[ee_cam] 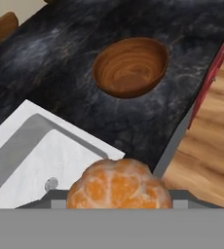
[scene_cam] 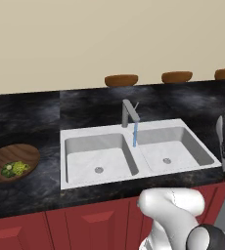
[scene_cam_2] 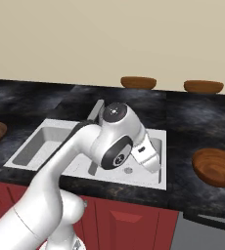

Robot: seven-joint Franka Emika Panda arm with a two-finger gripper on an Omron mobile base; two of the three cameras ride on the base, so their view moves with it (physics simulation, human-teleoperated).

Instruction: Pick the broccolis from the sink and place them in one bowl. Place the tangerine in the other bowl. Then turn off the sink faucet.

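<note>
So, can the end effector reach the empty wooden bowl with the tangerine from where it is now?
Probably yes. The end effector holds the tangerine above the sink, and only bare counter lies between it and the empty bowl.

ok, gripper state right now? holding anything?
Gripper: shut on the tangerine, held above the sink's edge with the empty wooden bowl ahead.
</note>
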